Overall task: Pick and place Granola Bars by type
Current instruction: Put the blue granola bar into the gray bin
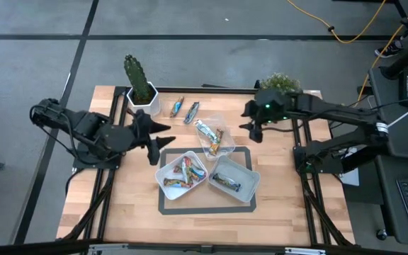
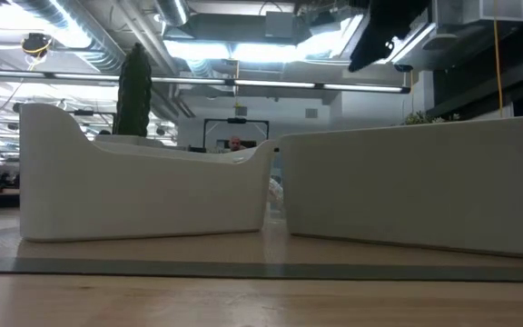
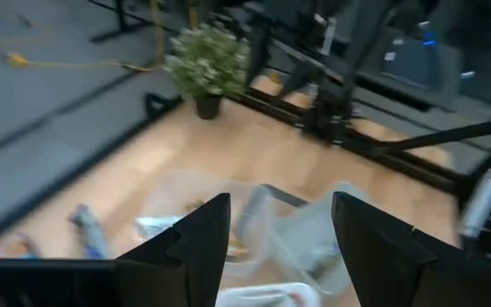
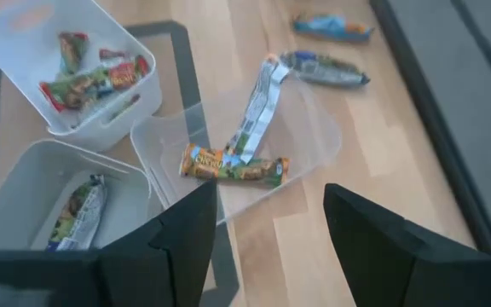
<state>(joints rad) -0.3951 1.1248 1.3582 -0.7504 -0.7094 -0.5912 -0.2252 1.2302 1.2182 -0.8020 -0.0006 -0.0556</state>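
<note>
Left pincer (image 1: 163,136): I read it as open and empty, held high over the table, off beyond the left tub's far-left side; the left wrist view shows its fingers spread with nothing between.
Right pincer (image 1: 255,132): open, empty, hanging off to the side of the clear tray, fingers apart in the right wrist view.
Sorted so far: left tub (image 1: 166,185) holds several red-orange and green-brown Granola Bars (image 1: 188,171); right tub (image 1: 249,185) holds one silver-grey bar (image 1: 225,183).
Left to sort: two bars on the clear tray (image 4: 318,149), a silver-grey bar (image 4: 260,107) lying across a green-brown bar (image 4: 234,165); two more loose on the tabletop (image 1: 119,212) beyond the tray, a blue bar (image 1: 177,106) and a grey bar (image 1: 192,111).
Progress estimate: I judge the job past halfway, four bars outstanding.
Surface: light wood tabletop; both tubs sit on a grey-bordered mat (image 1: 163,207). A potted cactus (image 1: 139,81) and a small bushy plant (image 1: 280,83) stand at the far edge.
Room: grey floor, yellow cable, desk equipment at the right; low view shows ceiling ducts and strip lights.
</note>
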